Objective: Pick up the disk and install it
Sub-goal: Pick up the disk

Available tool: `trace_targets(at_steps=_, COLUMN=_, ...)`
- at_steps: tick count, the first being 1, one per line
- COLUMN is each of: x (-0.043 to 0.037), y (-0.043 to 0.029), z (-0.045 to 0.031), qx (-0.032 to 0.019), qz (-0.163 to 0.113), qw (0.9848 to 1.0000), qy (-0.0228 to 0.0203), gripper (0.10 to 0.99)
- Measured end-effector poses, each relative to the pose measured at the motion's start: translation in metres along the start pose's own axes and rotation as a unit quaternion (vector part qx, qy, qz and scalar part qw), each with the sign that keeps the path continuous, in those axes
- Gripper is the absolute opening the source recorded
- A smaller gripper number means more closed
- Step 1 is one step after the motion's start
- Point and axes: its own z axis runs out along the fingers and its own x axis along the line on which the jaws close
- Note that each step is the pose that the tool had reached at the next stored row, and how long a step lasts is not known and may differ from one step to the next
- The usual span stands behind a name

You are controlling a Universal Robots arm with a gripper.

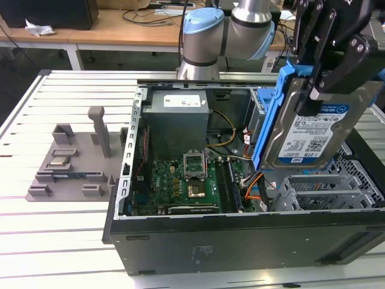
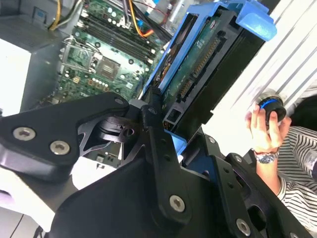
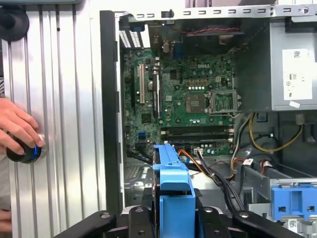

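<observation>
Here, in the exterior view, the gripper (image 1: 329, 77) is clamped on the disk (image 1: 313, 135) and holds it in the air, tilted, label side facing the camera, above the exterior view's right end of the open computer case (image 1: 240, 238). Inside the case lie the green motherboard (image 1: 180, 180) and the grey power-supply box (image 1: 177, 117). A grey fixture (image 1: 72, 162) sits on the slatted table (image 1: 60, 247) at the exterior view's left.

In the second wrist view, the black fingers (image 2: 154, 116) grip the disk (image 2: 203, 74) by its flat faces. Beyond it, a person's hand (image 2: 262, 131) holds a round black-and-blue object (image 2: 271, 106).

In the first wrist view, the disk (image 3: 173, 181) stands edge-on between the fingers, over the case interior, with the motherboard (image 3: 188, 99) beyond it. The hand (image 3: 15, 126) rests on the table.
</observation>
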Motion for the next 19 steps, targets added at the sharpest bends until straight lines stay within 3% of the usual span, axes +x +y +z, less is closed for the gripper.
trace_targets(at_steps=3, x=0.0042, y=-0.0053, z=0.0013, qx=0.0000, qz=0.000, qw=1.0000, qy=0.0000, gripper=0.365)
trace_targets(at_steps=6, x=0.0054, y=-0.0167, z=0.0026, qx=-0.0002, qz=-0.001, qw=1.0000, qy=0.0000, gripper=0.365)
trace_targets(at_steps=10, x=0.0045, y=-0.0409, z=0.0065, qx=-0.0010, qz=-0.002, qw=1.0000, qy=0.0003, gripper=0.365)
trace_targets(at_steps=13, x=0.0038, y=-0.0513, z=0.0109, qx=-0.0014, qz=-0.002, qw=1.0000, qy=0.0006, gripper=0.365)
trace_targets(at_steps=16, x=0.0034, y=-0.0599, z=0.0138, qx=-0.0016, qz=-0.002, qw=1.0000, qy=0.0006, gripper=0.365)
trace_targets(at_steps=19, x=0.0031, y=-0.0633, z=0.0184, qx=-0.0017, qz=-0.002, qw=1.0000, qy=0.0006, gripper=0.365)
